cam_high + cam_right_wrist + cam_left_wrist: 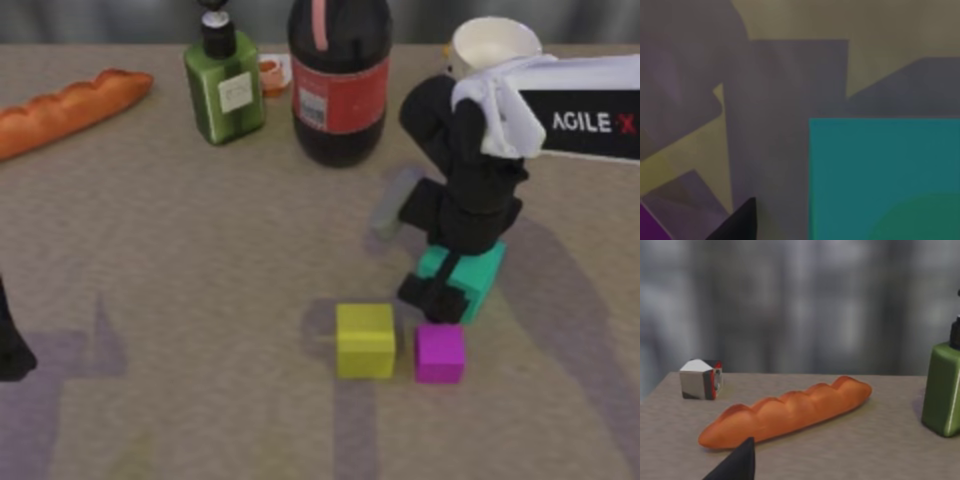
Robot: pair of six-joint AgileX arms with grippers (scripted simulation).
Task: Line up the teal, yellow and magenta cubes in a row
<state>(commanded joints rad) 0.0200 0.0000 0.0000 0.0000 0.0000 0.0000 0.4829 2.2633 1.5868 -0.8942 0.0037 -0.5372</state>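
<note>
Teal cube [480, 275] sits right of table centre, just behind and to the right of the magenta cube [440, 353], mostly hidden under the right gripper [437, 296], which is down over it. Fingers appear to straddle the cube; whether they are clamped on it or loose cannot be told from any view. Right wrist view shows the teal face [880, 175] filling much of the picture, a sliver of magenta [650, 225] at one corner. Yellow cube [365, 340] and magenta cube lie side by side, near but not touching, already forming two-thirds of a row; teal lies out of that line, so the job is judged to be bringing it level beside magenta. Behind: cola bottle [340, 85], green pump bottle [224, 88], a cup [492, 42], a baguette [70, 108] far left. Left gripper [12, 352] is parked at the left edge, its wrist view facing the baguette [787, 411] and a small box [701, 379].
</note>
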